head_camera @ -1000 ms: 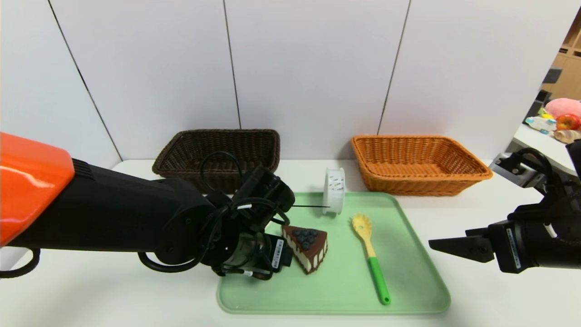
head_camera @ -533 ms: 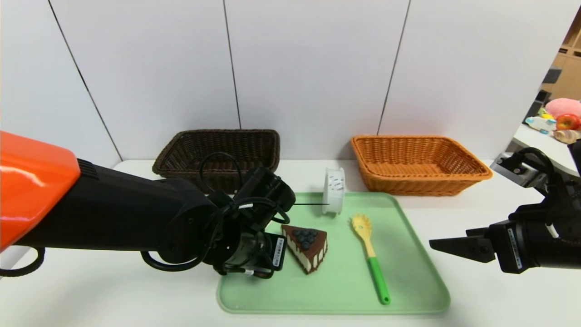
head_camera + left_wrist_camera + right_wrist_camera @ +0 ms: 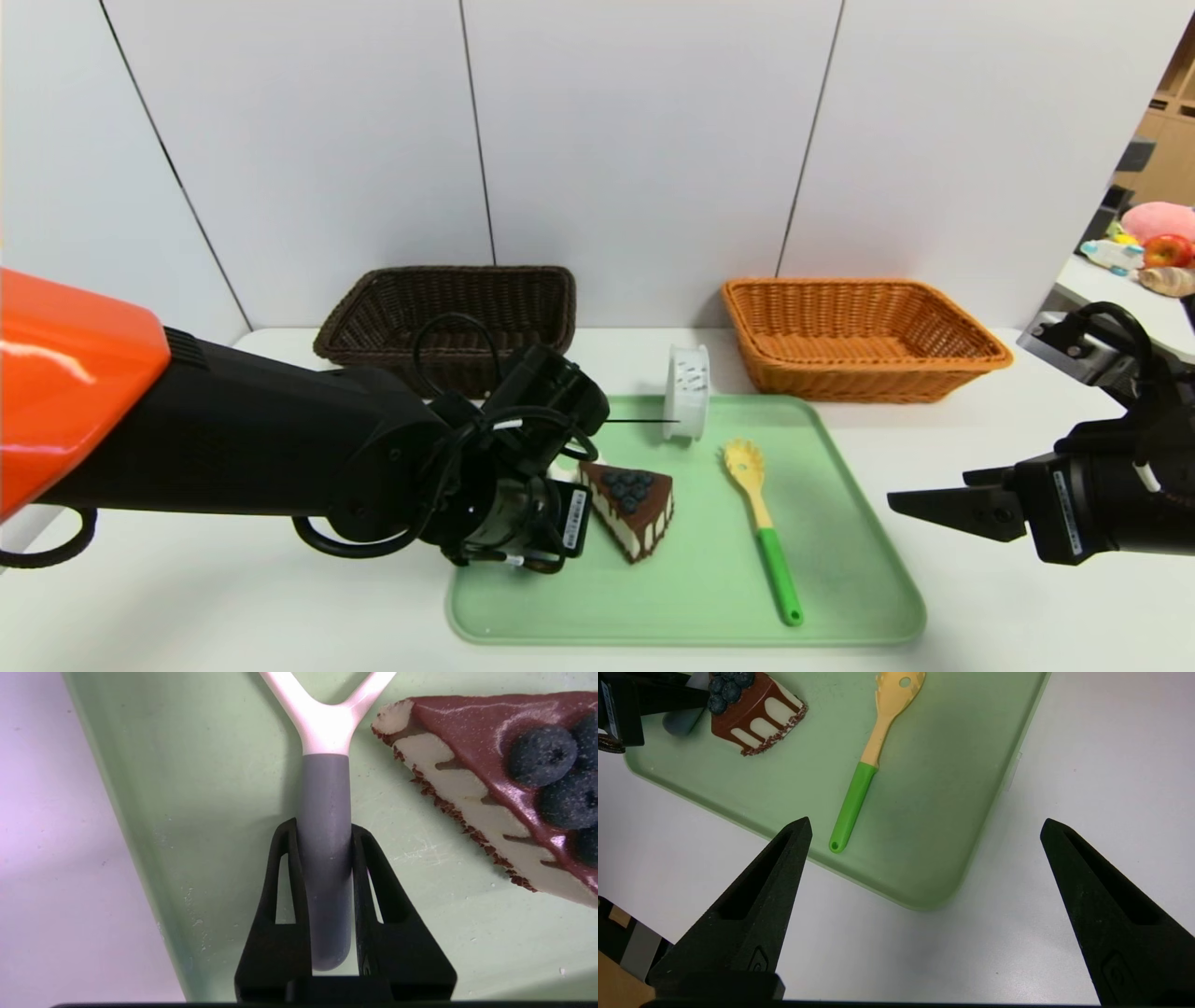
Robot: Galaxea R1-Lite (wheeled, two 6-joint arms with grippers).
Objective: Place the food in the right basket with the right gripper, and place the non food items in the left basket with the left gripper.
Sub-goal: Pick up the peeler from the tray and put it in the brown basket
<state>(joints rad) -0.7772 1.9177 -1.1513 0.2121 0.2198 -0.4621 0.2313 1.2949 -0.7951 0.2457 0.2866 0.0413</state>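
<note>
Here, left gripper [image 3: 323,826] clasps a grey handle [image 3: 325,882] on the tray [image 3: 691,602], its long axis pointing away, right gripper [image 3: 926,819] agape alongside.

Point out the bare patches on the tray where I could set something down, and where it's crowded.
Bare: the tray between cake slice and green-handled utensil, and right of that utensil to the rim. Crowded: the left side, where the left end effector grips a grey handle beside the cake.
</note>
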